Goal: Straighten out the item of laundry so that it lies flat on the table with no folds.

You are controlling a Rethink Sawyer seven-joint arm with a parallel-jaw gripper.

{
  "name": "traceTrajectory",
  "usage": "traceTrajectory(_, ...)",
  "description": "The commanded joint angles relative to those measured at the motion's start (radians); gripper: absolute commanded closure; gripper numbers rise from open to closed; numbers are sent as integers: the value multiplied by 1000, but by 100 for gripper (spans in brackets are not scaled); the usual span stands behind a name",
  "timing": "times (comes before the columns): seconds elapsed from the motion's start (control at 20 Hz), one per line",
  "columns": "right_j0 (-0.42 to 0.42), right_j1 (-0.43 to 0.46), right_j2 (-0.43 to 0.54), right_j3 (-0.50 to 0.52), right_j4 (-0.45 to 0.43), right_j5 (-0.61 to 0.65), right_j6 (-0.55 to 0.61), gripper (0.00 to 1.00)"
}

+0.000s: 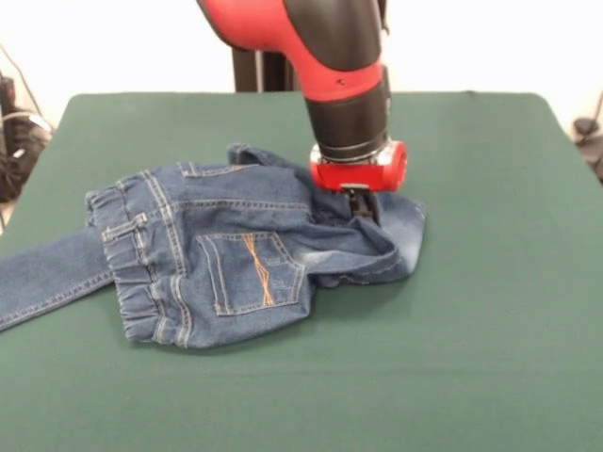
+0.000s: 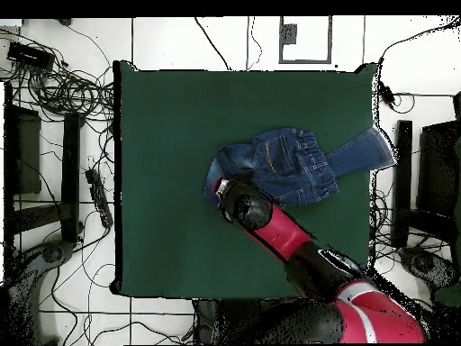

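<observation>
The item of laundry (image 1: 236,254) is a pair of blue jeans, crumpled left of the middle of the green table (image 1: 471,358). Its gathered waistband faces the near left, and an orange-stitched back pocket shows on top. One leg (image 1: 47,278) runs out flat to the table's left edge. The other part is folded over in a bunched heap at the right. My gripper (image 1: 364,209) is pressed down into that heap, and the cloth hides its tips. In the overhead view the jeans (image 2: 279,167) lie right of the table's (image 2: 180,135) middle, and my arm (image 2: 270,225) covers their lower left corner.
Green cloth stretches wide in front of and to the right of the jeans in the front view. In the overhead view, cables (image 2: 54,81) and dark stands (image 2: 70,171) lie on the floor beside the table. A black frame (image 2: 401,180) stands on the other side.
</observation>
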Motion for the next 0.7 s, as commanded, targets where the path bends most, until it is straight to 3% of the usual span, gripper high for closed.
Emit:
traceTrajectory(0.05, -6, 239, 156, -46, -26, -139, 270, 100)
traceTrajectory(0.4, 30, 169, 156, 28, 31, -114, 368, 100)
traceTrajectory(0.55, 71, 79, 172, 158, 143, -171, 585, 100)
traceTrajectory(0.7, 177, -58, 142, 273, 335, -149, 792, 100)
